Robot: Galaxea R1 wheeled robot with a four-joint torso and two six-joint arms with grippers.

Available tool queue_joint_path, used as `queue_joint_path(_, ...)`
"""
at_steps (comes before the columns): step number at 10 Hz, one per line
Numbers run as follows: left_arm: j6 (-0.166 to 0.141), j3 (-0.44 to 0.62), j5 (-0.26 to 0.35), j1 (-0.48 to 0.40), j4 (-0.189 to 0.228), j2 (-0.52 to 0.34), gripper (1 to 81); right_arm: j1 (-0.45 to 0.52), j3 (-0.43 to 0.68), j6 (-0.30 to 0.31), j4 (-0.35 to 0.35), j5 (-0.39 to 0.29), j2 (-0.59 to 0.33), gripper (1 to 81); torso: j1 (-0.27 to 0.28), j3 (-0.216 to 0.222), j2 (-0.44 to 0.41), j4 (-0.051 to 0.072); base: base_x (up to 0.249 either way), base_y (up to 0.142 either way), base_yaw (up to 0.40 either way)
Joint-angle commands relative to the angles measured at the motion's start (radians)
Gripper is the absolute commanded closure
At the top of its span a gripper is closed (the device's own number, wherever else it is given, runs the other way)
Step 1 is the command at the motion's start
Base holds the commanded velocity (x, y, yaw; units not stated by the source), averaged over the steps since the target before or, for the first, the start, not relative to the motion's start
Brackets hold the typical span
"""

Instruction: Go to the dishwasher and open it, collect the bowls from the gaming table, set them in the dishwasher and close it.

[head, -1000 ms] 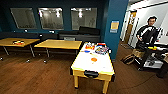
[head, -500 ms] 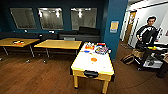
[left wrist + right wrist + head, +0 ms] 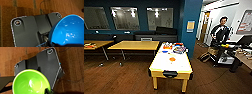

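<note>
Left pincer grips a blue bowl [image 3: 70, 31], right pincer a green bowl [image 3: 31, 82]; the orange bowl [image 3: 172, 59] sits straight ahead, mid-surface on the gaming table [image 3: 159, 65].

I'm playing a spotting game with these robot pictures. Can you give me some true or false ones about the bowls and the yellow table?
1. The bowl close to the left wrist camera is red. False: the blue bowl is there.
2. A green bowl shows close to the right wrist camera. True.
3. An orange bowl sits on the gaming table. True.
4. The gaming table has a green field with rods. False: its top is glossy white, with yellow sides and legs.
5. A person stands off to the right of the table. True.
6. The floor is white tile. False: it is brown and wood-like.
</note>
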Motion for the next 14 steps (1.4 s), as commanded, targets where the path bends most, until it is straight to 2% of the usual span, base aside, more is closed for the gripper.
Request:
queue_joint_path(1,-0.004,0.012,0.028,-0.048,0.004,-0.017,81.1,0.036,-0.011,0.004,-0.013,-0.037,-0.022,81.1,0.000,0.000,0.000,0.000,0.000,0.000,-0.272)
queue_joint_path(14,-0.004,0.006,0.031,-0.051,0.011,-0.008,81.1,0.030,-0.028,0.003,-0.017,-0.036,-0.010,81.1,0.000,0.000,0.000,0.000,0.000,0.000,-0.311)
